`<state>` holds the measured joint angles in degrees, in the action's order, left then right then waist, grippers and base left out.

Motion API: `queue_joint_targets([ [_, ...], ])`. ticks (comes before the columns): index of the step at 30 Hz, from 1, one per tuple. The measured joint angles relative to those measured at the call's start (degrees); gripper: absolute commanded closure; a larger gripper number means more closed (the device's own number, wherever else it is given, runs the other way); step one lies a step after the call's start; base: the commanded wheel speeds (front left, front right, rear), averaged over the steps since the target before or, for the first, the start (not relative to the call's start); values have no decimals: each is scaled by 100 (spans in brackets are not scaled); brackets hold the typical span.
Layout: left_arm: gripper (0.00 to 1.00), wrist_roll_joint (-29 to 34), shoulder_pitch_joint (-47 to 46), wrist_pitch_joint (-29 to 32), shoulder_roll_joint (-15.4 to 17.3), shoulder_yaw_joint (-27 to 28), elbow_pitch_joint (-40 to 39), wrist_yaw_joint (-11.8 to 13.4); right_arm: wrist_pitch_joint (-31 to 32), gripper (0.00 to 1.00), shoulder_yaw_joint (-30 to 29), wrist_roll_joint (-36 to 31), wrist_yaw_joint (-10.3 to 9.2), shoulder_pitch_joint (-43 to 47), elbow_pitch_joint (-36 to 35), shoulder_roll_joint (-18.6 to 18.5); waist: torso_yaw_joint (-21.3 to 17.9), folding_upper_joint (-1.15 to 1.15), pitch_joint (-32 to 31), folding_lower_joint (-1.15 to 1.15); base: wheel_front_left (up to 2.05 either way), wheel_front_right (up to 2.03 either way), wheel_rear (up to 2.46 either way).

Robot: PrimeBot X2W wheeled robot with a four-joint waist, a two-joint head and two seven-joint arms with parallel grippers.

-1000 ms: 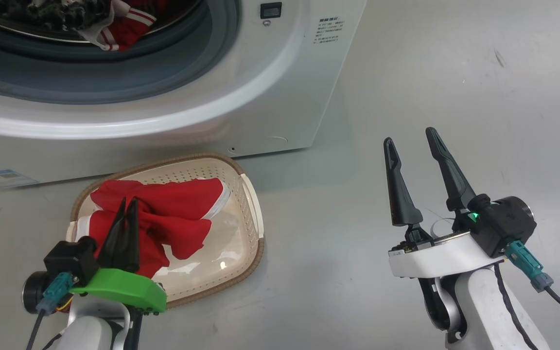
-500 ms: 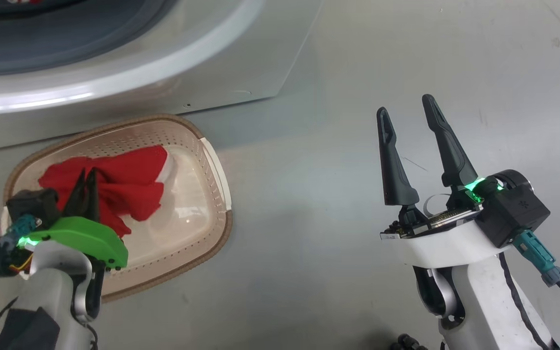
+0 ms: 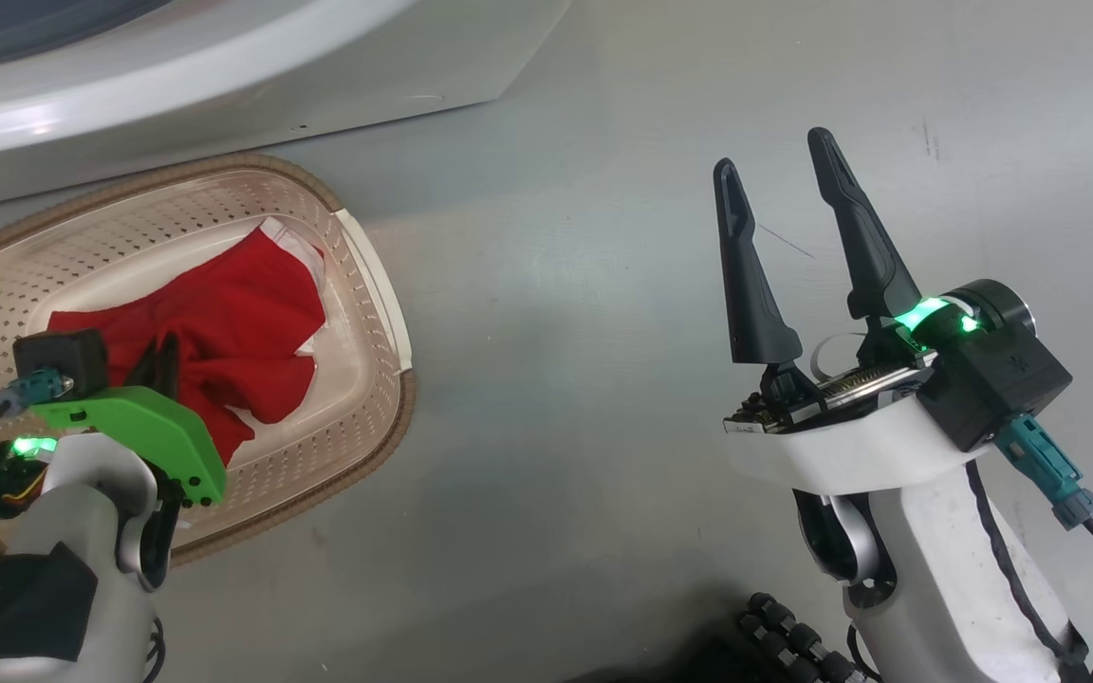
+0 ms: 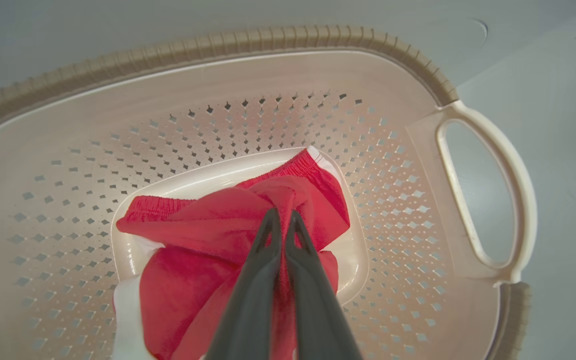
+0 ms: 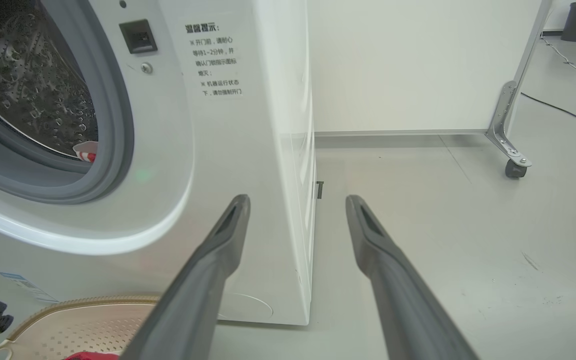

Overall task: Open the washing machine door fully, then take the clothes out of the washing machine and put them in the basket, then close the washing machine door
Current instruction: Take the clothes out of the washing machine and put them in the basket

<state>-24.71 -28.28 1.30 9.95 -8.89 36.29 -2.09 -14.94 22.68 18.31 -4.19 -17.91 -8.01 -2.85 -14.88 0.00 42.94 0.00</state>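
Your left fingers [image 4: 258, 280] pinched the red garment [image 4: 193, 235] inside the basket [image 4: 218, 45] | your right fingers [image 3: 746, 285] stood spread, well right of the basket | washing machine [image 3: 224, 57] just beyond the basket

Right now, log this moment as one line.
phase: unloading clothes | left gripper: shut on red garment, inside basket | right gripper: open, empty, above floor | washing machine: red-and-white cloth in drum

I see the cream basket [image 3: 385, 417] on the floor [image 3: 603, 285], just before the white washing machine [image 5: 248, 125]. A red garment [image 4: 193, 240] lies crumpled in its bottom, pinched in my left pincer [image 4: 282, 216]. Another red-and-white piece [image 5: 85, 149] shows in the open drum [image 5: 33, 75].
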Motion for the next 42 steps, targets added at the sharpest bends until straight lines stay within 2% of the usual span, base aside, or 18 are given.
queue_joint_targets([
  [9,100,-102,-289,122,-12,68,650,-29,0,0,80,0,-7,-119,43,0,-39,0,115,0,0,0,0],
  [13,100,-102,-429,35,-41,26,840,-137,0,0,77,-1,-8,-180,111,0,-24,0,75,0,0,0,0],
  [14,89,-101,-447,4,-51,0,879,-185,0,0,79,0,-8,-183,125,0,-17,0,55,0,0,0,0],
  [15,66,-96,-460,-38,-53,-44,927,-209,0,0,83,0,-8,-190,144,0,-10,0,31,0,0,0,0],
  [17,51,-96,-468,-73,-75,-99,1001,-255,0,0,80,-1,-8,-202,192,0,3,0,-25,0,0,0,0],
  [18,0,-93,-470,-115,-108,-142,1033,-288,0,0,76,-2,-8,-206,219,-1,12,0,-58,0,0,0,0],
  [26,0,-31,-494,-744,-297,-401,1080,-426,0,0,-36,-23,-7,-216,436,-2,148,0,-413,0,0,0,0],
  [34,0,15,-430,-1475,-435,-432,968,-439,0,0,-254,-112,5,-107,764,-3,359,0,-918,0,0,0,0],
  [42,0,2,-223,-1602,-548,-422,307,-479,0,0,-535,-177,58,300,966,-74,669,0,-1486,0,0,0,0],
])
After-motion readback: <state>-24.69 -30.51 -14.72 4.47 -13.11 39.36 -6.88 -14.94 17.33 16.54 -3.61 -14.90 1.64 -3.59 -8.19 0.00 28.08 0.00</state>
